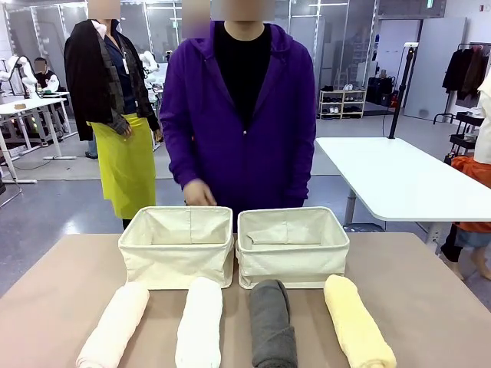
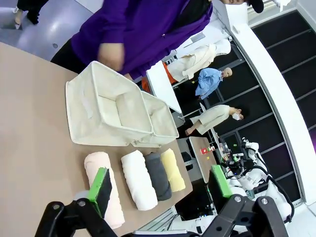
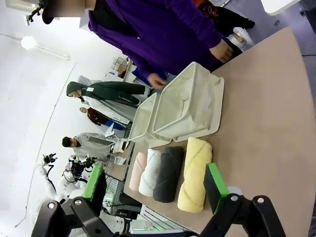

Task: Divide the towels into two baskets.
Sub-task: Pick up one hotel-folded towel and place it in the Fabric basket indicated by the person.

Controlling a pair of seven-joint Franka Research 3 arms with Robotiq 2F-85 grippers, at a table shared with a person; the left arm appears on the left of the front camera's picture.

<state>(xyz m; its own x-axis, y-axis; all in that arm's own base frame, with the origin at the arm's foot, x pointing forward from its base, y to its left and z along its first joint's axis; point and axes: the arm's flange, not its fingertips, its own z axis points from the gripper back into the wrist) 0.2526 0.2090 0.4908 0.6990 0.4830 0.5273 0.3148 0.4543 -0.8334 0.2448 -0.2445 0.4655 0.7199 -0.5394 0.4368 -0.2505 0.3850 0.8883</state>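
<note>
Open lab floor behind, white tables off to the sides. Work surface is a tan table [image 1: 46, 307], with a person in a purple hoodie [image 1: 238, 115] at the far edge.

Layout, left to right:
- left basket [image 1: 176, 268] and right basket [image 1: 295, 264] sit side by side mid-table, nearly touching. Both look empty.
- The four rolls lie in a row on the robot's side of the baskets, long axes pointing at them: pale peach towel [image 1: 115, 326], white towel [image 1: 199, 322], dark grey towel [image 1: 271, 322], yellow towel [image 1: 357, 322].
- The far ends sit at or against the basket front walls. Nothing is sorted yet.

Grippers:
- left gripper [image 2: 160, 182] has its jaws fully spread and nothing between them. It is above the table's near edge, roughly over the peach roll.
- right gripper [image 3: 154, 181] is also spread wide and empty, up over the yellow/grey end.

Risks:
- The rolls are packed close, so a wide jaw coming down on one may clip its neighbour or drag it along. White/grey is the tightest pair.
- Terry rolls are soft. A grab near one end will likely let the roll sag or unwind, and the loose tail could snag on a basket rim.
- The canvas walls are floppy, so a low carry could shove a basket back or fold its front wall in.
- The person's hand [image 1: 199, 194] is just behind the left basket's rear rim, which is a contact hazard on any drop there.
</note>
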